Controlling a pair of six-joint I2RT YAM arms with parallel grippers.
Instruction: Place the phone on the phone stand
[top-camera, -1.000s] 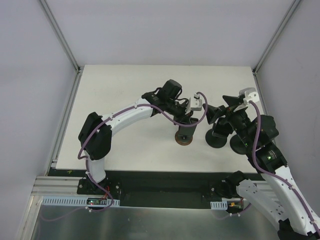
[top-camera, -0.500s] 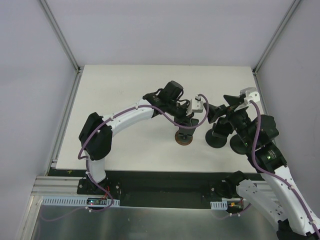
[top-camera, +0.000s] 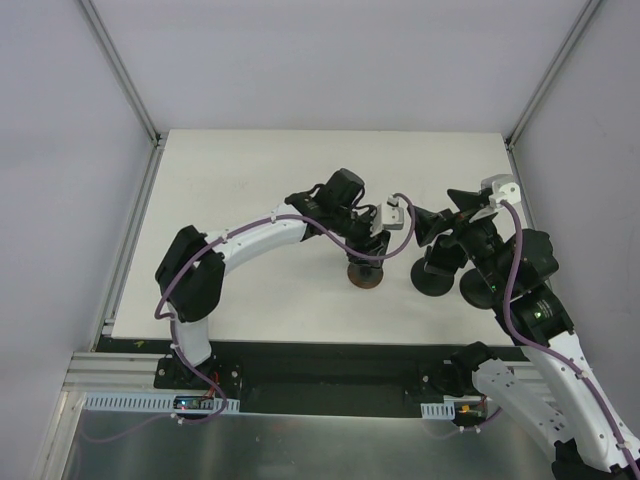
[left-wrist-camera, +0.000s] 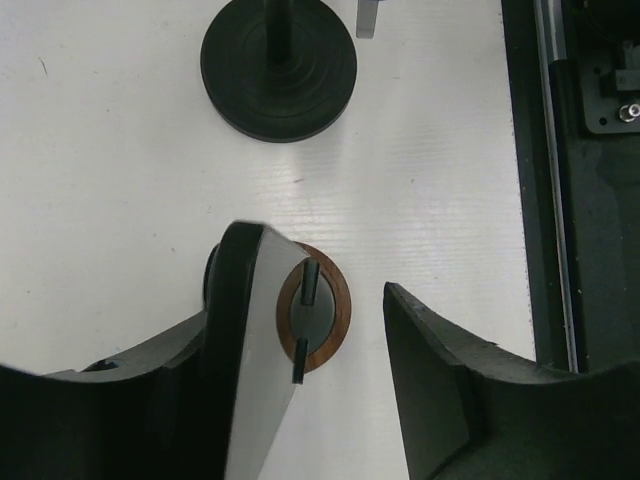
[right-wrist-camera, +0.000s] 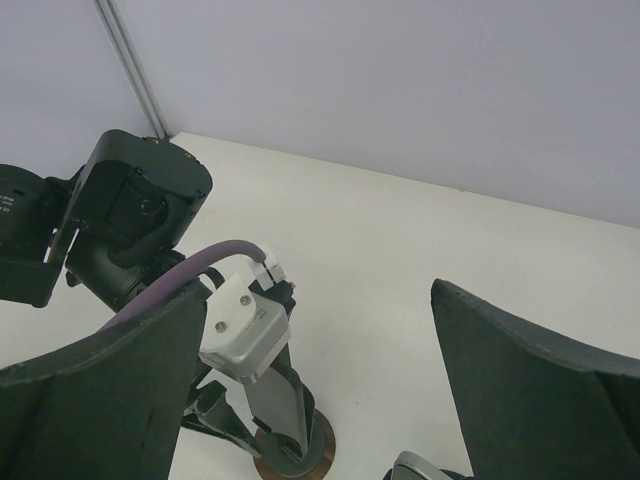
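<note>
The phone stand (left-wrist-camera: 341, 310) is a small round disc with a brown rim and two black pegs; it also shows in the top view (top-camera: 366, 278). The phone (left-wrist-camera: 258, 400), a thin grey slab, stands on edge in the phone stand (right-wrist-camera: 328, 442). My left gripper (left-wrist-camera: 320, 262) hangs open over it. The phone's back lies along one finger (left-wrist-camera: 235, 300), and a wide gap separates it from the other finger (left-wrist-camera: 440, 370). In the right wrist view the phone (right-wrist-camera: 280, 395) rises from the stand. My right gripper (right-wrist-camera: 320, 292) is open and holds nothing, just right of the stand (top-camera: 440, 215).
A black round base with an upright post (left-wrist-camera: 278, 65) (top-camera: 432, 280) stands on the white table just right of the phone stand, below my right gripper. The table's near edge and a black rail (left-wrist-camera: 560, 200) lie close by.
My left gripper's jaws have parted from shut, and one finger has come away from the phone. The right arm has not moved.
</note>
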